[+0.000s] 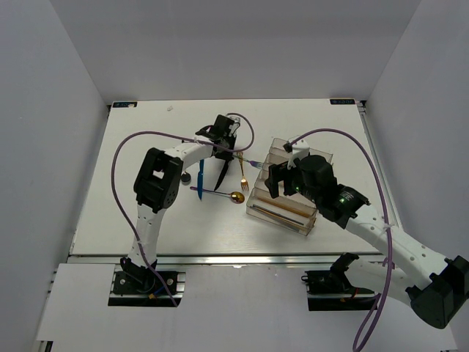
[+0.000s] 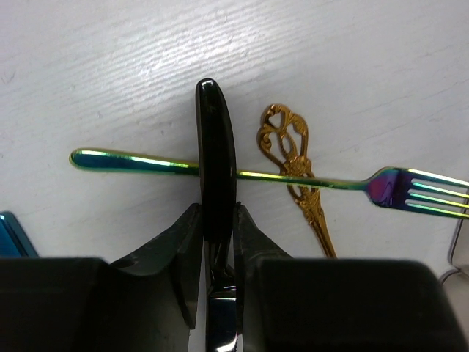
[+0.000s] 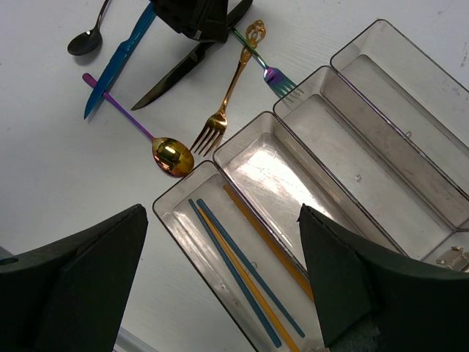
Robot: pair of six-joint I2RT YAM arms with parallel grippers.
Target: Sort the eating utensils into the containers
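left wrist view: black knife (image 2: 215, 147), handle pinched between the fingers (image 2: 183, 249) of the left gripper (image 2: 218, 242), jaws narrow on it. the handle end points away from the camera and passes over the iridescent fork (image 2: 132, 160). whether the blade tip touches the table cannot be told.

- iridescent fork: flat on the table, crossing the ornate handle of the gold fork (image 2: 315, 216).
- blue knife (image 2: 10, 233): only a corner shows at the left edge of this view.

right wrist view:
- black knife (image 3: 176, 77): blade slants toward the purple-handled spoon (image 3: 172, 155).
- blue knife (image 3: 117, 62): crosses the purple handle.
- black spoon (image 3: 84, 40): just beyond the blue knife.
- gold fork (image 3: 227, 95): tines just beside a corner of the tray (image 3: 331, 67).
- spoon's gold bowl: just beside the tray's nearest end compartment.
- chopsticks (image 3: 245, 282): wooden and dark ones lying lengthwise in that end compartment.
- right gripper (image 3: 220, 293): fingers spread wide, above the tray, holding nothing.

top external view:
- utensil cluster: mid-table (image 1: 132, 220). white tabletop shows between it and the left and near edges.
- tray (image 1: 282, 141): set at an angle to the right of the cluster, apart from the right edge.
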